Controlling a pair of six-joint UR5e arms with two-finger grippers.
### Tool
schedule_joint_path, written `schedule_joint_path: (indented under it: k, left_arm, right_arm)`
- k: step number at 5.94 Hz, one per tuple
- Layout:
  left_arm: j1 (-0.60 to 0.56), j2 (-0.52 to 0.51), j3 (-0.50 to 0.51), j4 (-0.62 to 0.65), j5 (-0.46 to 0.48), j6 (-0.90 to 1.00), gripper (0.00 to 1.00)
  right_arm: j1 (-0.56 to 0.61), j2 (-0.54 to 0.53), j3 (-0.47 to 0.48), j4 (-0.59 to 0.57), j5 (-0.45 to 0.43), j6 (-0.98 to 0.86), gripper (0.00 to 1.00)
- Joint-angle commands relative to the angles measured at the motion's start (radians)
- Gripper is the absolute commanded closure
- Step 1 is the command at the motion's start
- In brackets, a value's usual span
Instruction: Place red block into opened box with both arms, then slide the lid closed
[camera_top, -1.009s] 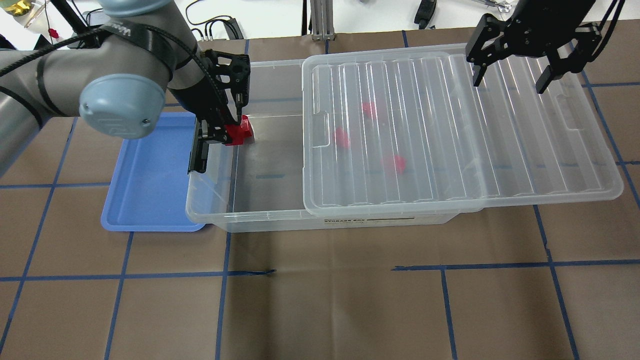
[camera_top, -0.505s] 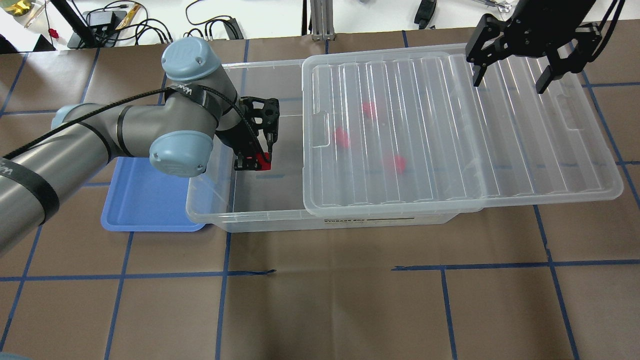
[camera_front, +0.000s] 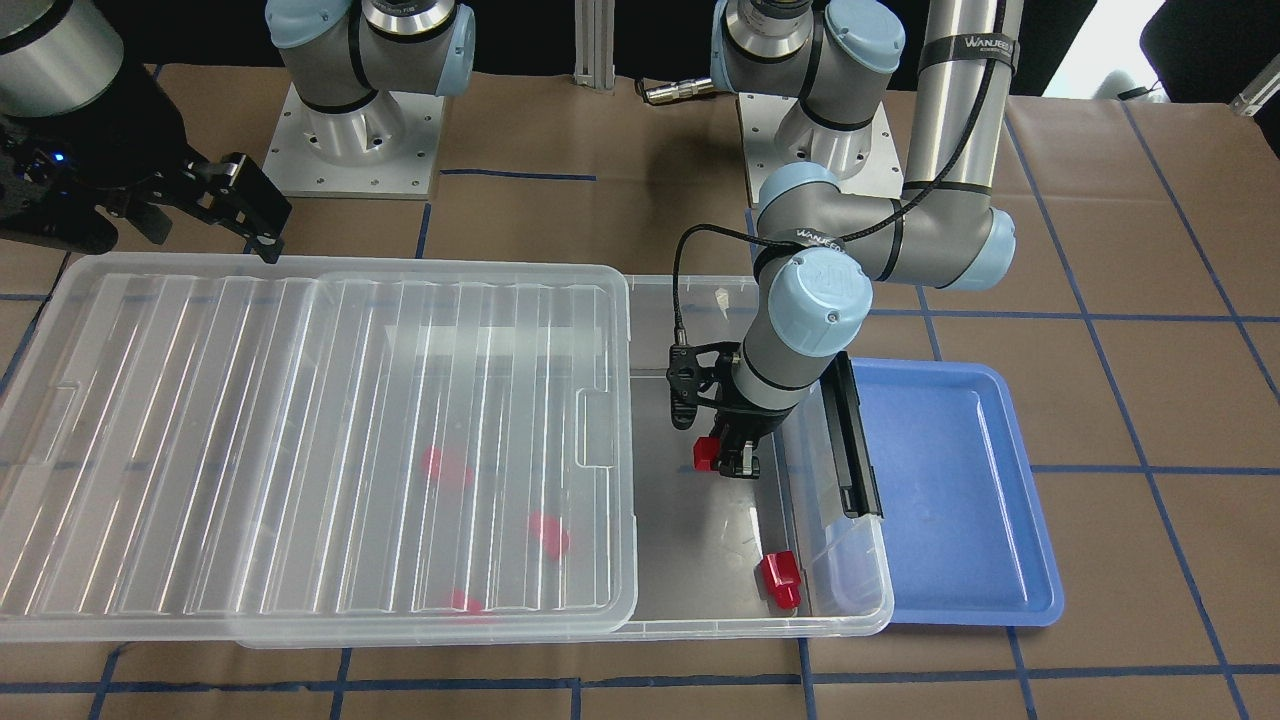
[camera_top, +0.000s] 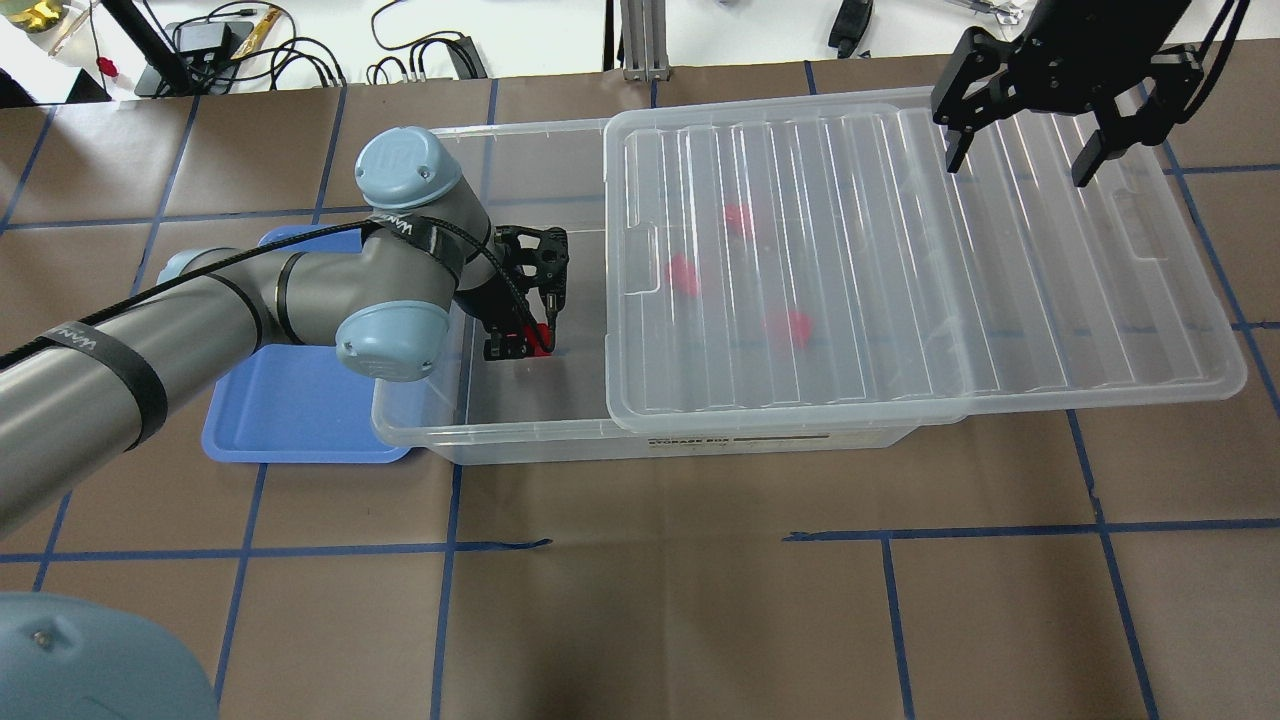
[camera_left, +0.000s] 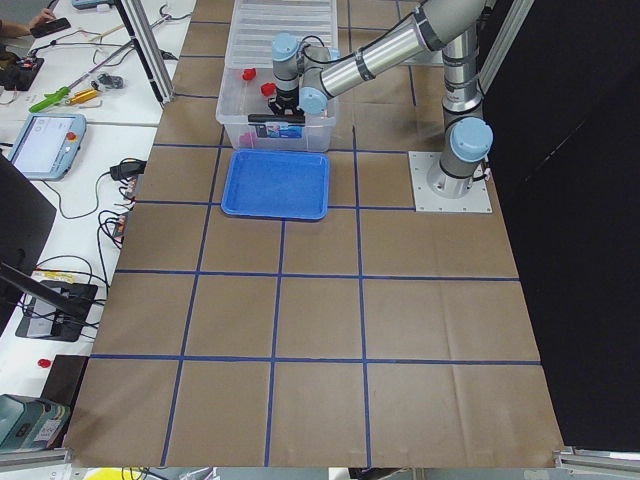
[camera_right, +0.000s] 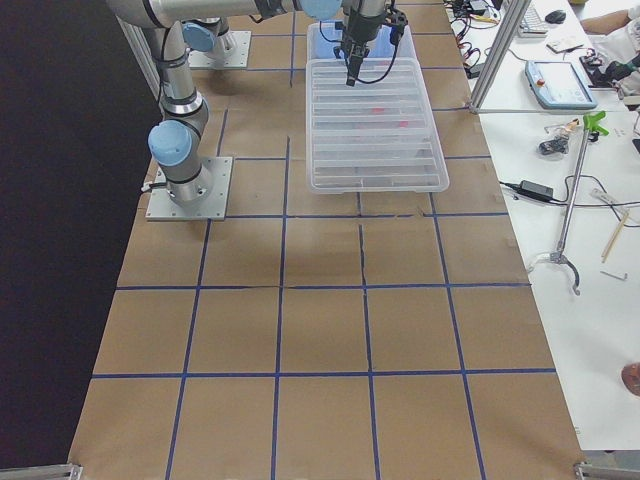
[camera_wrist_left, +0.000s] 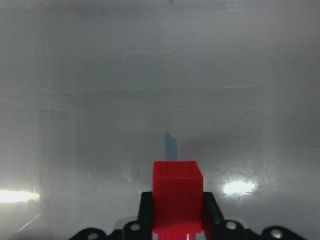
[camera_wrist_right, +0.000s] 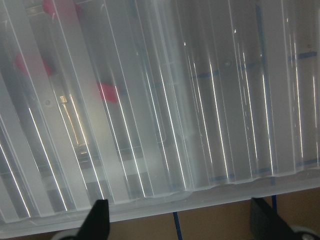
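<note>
The table (camera_top: 640, 620) is covered edge to edge with brown paper (camera_right: 320, 340), divided into large squares by blue tape lines (camera_top: 300, 551). Along its far edge in the overhead view runs a white worktop (camera_top: 560, 30) carrying black cables (camera_top: 420, 50) and a black power adapter (camera_top: 203, 38). An aluminium profile post (camera_top: 640, 40) stands at that edge. In the exterior right view the same worktop holds a grey handheld screen unit (camera_right: 555, 82), a green tool (camera_right: 597, 122) and loose cables; a slanted aluminium strut (camera_right: 495, 55) rises beside them. The opposite side of the table is bounded by a black zone (camera_left: 580, 200); whether this is curtain or wall cannot be resolved. Lighting over the paper is bright and even.
</note>
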Motion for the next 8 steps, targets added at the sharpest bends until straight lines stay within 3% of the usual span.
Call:
schedule_joint_path:
  k: [1, 2, 4, 5, 6, 7, 8]
  left_arm:
    - [0.001, 0.026, 0.004, -0.014, -0.002, -0.04, 0.02]
    - [0.001, 0.099, 0.039, -0.125, -0.003, -0.051, 0.02]
    - [0.004, 0.24, 0.294, -0.588, -0.003, -0.091, 0.02]
    - [0.003, 0.261, 0.377, -0.723, 0.007, -0.134, 0.02]
    - [0.003, 0.272, 0.393, -0.731, 0.023, -0.285, 0.02]
    - [0.009, 0.294, 0.419, -0.734, 0.141, -0.365, 0.02]
    - [0.026, 0.337, 0.392, -0.731, 0.17, -0.56, 0.02]
  right_arm:
    - [0.0, 0.0, -0.001, 0.0, 0.0, 0.0, 0.0]
    - [0.0, 0.0, -0.001, -0.002, 0.0, 0.0, 0.0]
    - [0.0, 0.0, 0.001, 0.0, -0.002, -0.005, 0.0]
    - [-0.006, 0.003, 0.004, -0.003, -0.003, -0.021, 0.0]
    - [-0.015, 0.003, 0.002, -0.015, -0.006, -0.093, 0.0]
    - [-0.058, 0.005, 0.002, -0.017, -0.026, -0.186, 0.0]
    - [-0.157, 0.009, 0.004, -0.018, -0.07, -0.327, 0.0]
